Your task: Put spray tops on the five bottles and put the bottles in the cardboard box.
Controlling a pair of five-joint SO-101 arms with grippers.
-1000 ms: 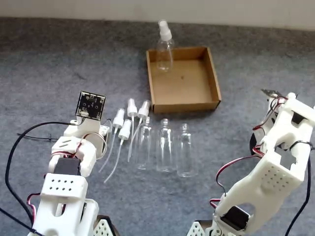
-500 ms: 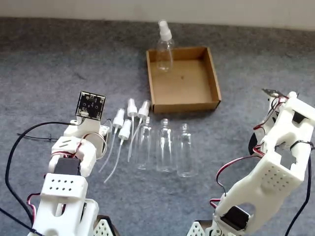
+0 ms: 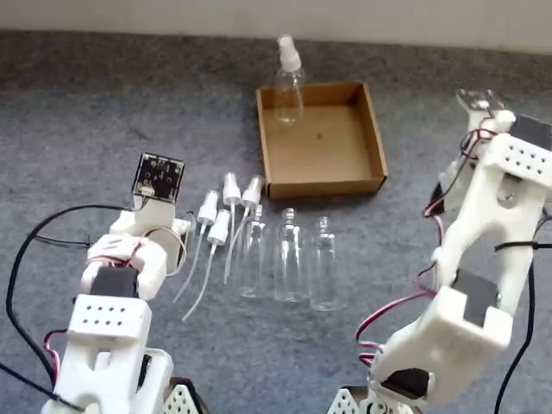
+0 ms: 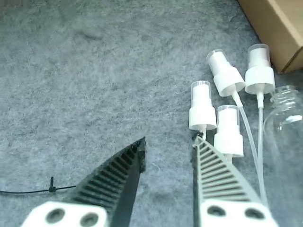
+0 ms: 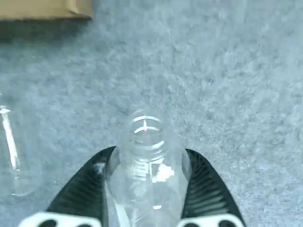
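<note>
Three clear open bottles [image 3: 289,255] lie side by side on the grey carpet in front of the cardboard box [image 3: 376,142]. A fourth bottle [image 3: 290,79] with a spray top stands at the box's far left corner. Several white spray tops [image 3: 221,211] with thin tubes lie just left of the lying bottles. My left gripper [image 4: 168,142] is open low over the carpet, its one fingertip right beside the nearest spray tops [image 4: 215,118]. My right gripper [image 5: 150,152] [image 3: 477,99] is shut on an uncapped clear bottle [image 5: 144,127], held in the air to the right of the box.
A black cable [image 3: 34,237] trails over the carpet by the left arm. The box's corner [image 5: 47,8] and another clear bottle [image 5: 12,156] lie beyond the held bottle in the right wrist view. Bare carpet stretches left of the spray tops and right of the box.
The right arm has risen and stretched toward the far side, carrying its bottle up beside the box. The left arm has shifted slightly.
</note>
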